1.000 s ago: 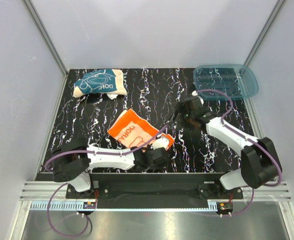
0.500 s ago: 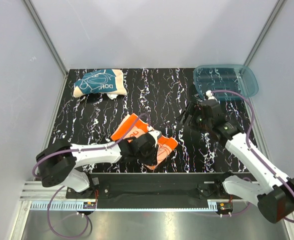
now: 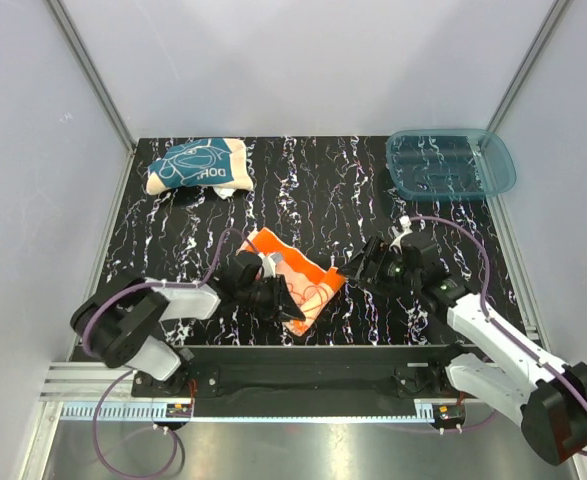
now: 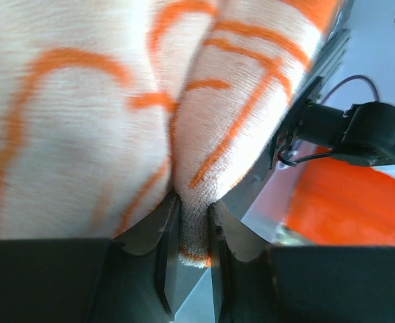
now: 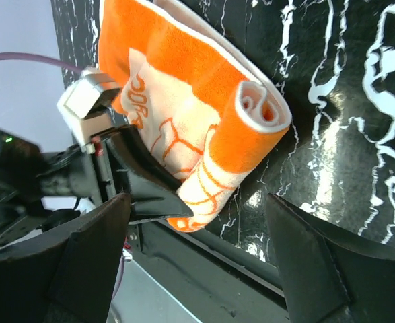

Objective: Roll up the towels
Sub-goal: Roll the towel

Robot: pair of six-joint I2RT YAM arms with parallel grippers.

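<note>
The orange towel (image 3: 308,281) lies near the table's front middle, partly rolled, with a rolled end (image 5: 261,111) showing a cream spiral. My left gripper (image 3: 273,297) is shut on a cream-and-orange fold of it (image 4: 196,229) at the towel's near left edge. My right gripper (image 3: 356,268) hovers open just right of the roll, touching nothing, and its fingers (image 5: 83,259) frame the towel's near end. The dark teal towel (image 3: 199,166) sits bunched at the back left, away from both grippers.
A translucent blue tray (image 3: 451,161) stands at the back right corner. The black marbled tabletop (image 3: 313,190) is bounded by grey walls on both sides. The metal front rail (image 3: 313,365) runs just below the orange towel.
The left gripper has turned almost in place, still holding the orange towel. The right arm has come down from the back toward the towel's right end.
</note>
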